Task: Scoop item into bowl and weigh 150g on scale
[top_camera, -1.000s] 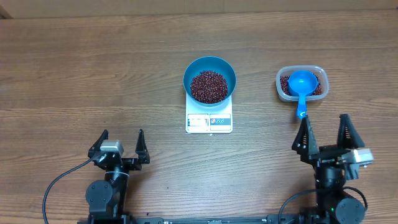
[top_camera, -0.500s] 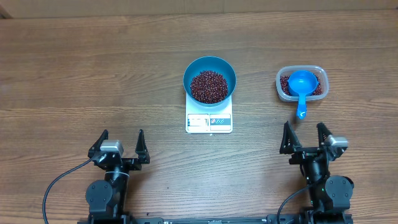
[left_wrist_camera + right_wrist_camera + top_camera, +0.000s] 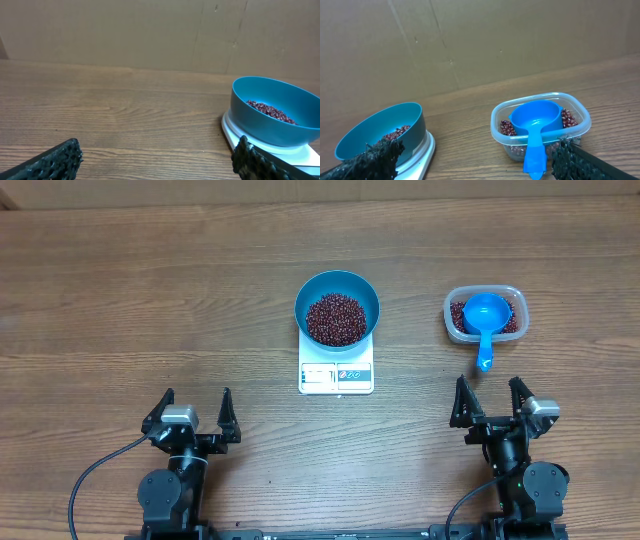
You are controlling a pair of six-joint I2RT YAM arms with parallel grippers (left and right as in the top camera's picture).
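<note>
A bright blue bowl [image 3: 337,308] [image 3: 270,112] [image 3: 382,132] holding dark red-brown beans [image 3: 336,319] [image 3: 270,111] stands on the white scale [image 3: 336,374] [image 3: 235,137] [image 3: 422,152] at the table's middle. A clear tub [image 3: 484,315] [image 3: 540,130] at the right holds more beans [image 3: 457,313] [image 3: 507,128] and a blue scoop [image 3: 485,320] [image 3: 535,131] whose handle sticks out over the near rim. My left gripper [image 3: 191,408] [image 3: 160,157] is open and empty near the front left. My right gripper [image 3: 490,398] [image 3: 475,157] is open and empty, just in front of the tub.
Bare wooden tabletop [image 3: 150,300] surrounds everything. A brown cardboard wall [image 3: 150,30] [image 3: 470,40] rises behind the far edge. Black cables [image 3: 90,480] run along the front near both arm bases.
The right gripper came down and slightly left, then stayed still. The left arm has not moved.
</note>
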